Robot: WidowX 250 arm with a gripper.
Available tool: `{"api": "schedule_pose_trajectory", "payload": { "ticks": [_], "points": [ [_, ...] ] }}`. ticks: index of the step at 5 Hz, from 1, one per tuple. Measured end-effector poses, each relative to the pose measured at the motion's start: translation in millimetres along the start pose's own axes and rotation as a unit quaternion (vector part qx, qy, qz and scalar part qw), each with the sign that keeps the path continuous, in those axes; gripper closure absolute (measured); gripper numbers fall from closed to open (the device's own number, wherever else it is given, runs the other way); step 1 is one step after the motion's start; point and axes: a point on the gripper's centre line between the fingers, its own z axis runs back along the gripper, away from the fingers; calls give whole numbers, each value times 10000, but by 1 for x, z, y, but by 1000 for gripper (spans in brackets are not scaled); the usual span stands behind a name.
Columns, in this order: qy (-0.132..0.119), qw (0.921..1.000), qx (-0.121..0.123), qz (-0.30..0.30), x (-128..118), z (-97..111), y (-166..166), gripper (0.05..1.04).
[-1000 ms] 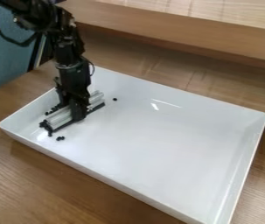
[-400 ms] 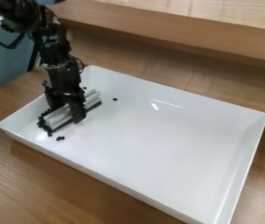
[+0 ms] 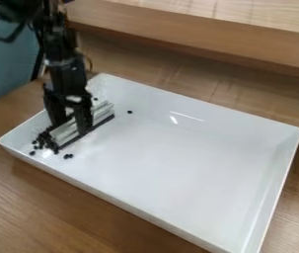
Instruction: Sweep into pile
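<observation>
Table [image 3: 26, 202], one: brown wood grain, under the tray. Tray [image 3: 198, 173], one: white, rectangular, with raised walls. Ledge [image 3: 198, 37], one: wood, raised, behind the tray. Blue surface [image 3: 7, 74], one: beyond the tray, at upper left in the view.

Gripper [image 3: 71, 125], one: black, hanging over the tray's left part, narrowed around the sweeper. Sweeper [image 3: 103, 115], one: pale bar with a dark lower edge, inside the tray, near its left wall.

Black beads, in the tray: a cluster [image 3: 47, 141] at the sweeper's near end, too crowded to count; one bead [image 3: 32, 153] beside it; a pair [image 3: 68, 156] toward the tray's front wall; one stray [image 3: 130, 112] toward its back wall.
</observation>
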Motion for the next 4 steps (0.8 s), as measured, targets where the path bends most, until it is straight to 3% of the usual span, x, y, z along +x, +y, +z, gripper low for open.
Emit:
{"api": "schedule_pose_trajectory", "payload": {
  "ticks": [2,3,4],
  "points": [
    [-239,9994,199,136,4,46,-2,84],
    [-419,9991,6,32,6,72,-19,84],
    [-382,9988,-214,-240,14,80,-45,84]
  ]
}}
